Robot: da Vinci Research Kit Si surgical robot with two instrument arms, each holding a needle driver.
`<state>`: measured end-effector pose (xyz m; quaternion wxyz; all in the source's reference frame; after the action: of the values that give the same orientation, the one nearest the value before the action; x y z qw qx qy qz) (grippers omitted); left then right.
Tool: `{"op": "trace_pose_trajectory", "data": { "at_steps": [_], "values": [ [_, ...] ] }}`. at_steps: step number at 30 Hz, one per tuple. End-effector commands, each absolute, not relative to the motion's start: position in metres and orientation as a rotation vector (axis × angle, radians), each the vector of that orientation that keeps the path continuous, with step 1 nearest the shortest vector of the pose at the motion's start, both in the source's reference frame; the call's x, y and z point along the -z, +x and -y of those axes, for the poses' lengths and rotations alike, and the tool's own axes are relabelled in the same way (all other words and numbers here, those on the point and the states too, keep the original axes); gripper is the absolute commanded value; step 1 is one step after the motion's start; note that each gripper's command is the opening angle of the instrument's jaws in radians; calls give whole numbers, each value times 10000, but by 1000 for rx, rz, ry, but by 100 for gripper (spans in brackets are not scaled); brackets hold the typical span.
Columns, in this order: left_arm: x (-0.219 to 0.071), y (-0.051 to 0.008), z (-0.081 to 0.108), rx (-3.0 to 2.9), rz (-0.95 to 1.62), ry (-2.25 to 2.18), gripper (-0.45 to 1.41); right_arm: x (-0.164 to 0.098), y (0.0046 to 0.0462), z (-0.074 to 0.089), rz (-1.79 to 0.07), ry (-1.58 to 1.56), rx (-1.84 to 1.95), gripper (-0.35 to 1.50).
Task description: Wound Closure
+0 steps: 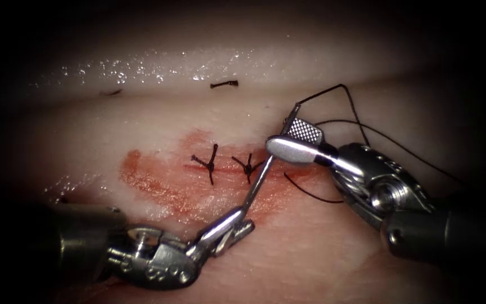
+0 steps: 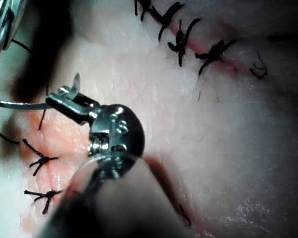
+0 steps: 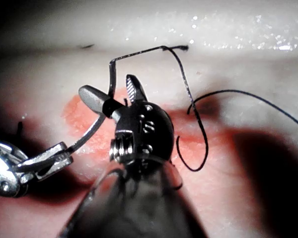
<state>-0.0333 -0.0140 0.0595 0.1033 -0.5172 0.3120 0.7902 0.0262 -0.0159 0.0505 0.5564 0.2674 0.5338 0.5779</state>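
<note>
Needle (image 1: 257,183) hung above cut, clear of tissue (image 1: 367,270). My left tool (image 1: 233,224) pinched one end; my right tool (image 1: 295,141) stood spread around thread (image 1: 361,126) end, not clamped. Two knotted stitches (image 1: 229,164) lay just left.

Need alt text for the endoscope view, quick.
The left tool grips the curved needle near one end, above the tissue; the right tool's open jaws straddle its thread end. Two knotted stitches close the cut beside them.
</note>
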Motion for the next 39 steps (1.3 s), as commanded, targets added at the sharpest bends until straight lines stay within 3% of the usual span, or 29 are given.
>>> {"op": "trace_pose_trajectory", "data": {
  "at_steps": [1, 22, 23, 26, 31, 32, 33, 35, 39],
  "values": [
    [-601, -339, 142, -2333, -926, -1530, -45, -510, 276, 161, -1267, 643, -1359, 140],
    [-595, -340, 141, -2325, -924, -1539, -45, -524, 281, 177, -1285, 665, -1338, 123],
    [-595, -340, 141, -2325, -924, -1540, -45, -523, 281, 177, -1285, 666, -1339, 110],
    [-595, -340, 141, -2325, -923, -1540, -45, -520, 282, 180, -1266, 681, -1346, -35],
    [-595, -341, 140, -2325, -923, -1541, -45, -518, 279, 182, -1191, 604, -1270, -35],
    [-596, -341, 140, -2317, -907, -1554, -30, -518, 278, 182, -1193, 597, -1260, -35],
    [-596, -343, 138, -2293, -864, -1578, 24, -519, 276, 181, -1194, 595, -1253, -35],
    [-597, -344, 137, -2225, -737, -1643, 88, -520, 266, 176, -1212, 555, -1188, -35],
    [-596, -342, 136, -2120, -540, -1689, 101, -519, 251, 168, -1236, 499, -1124, -35]
  ]
}}
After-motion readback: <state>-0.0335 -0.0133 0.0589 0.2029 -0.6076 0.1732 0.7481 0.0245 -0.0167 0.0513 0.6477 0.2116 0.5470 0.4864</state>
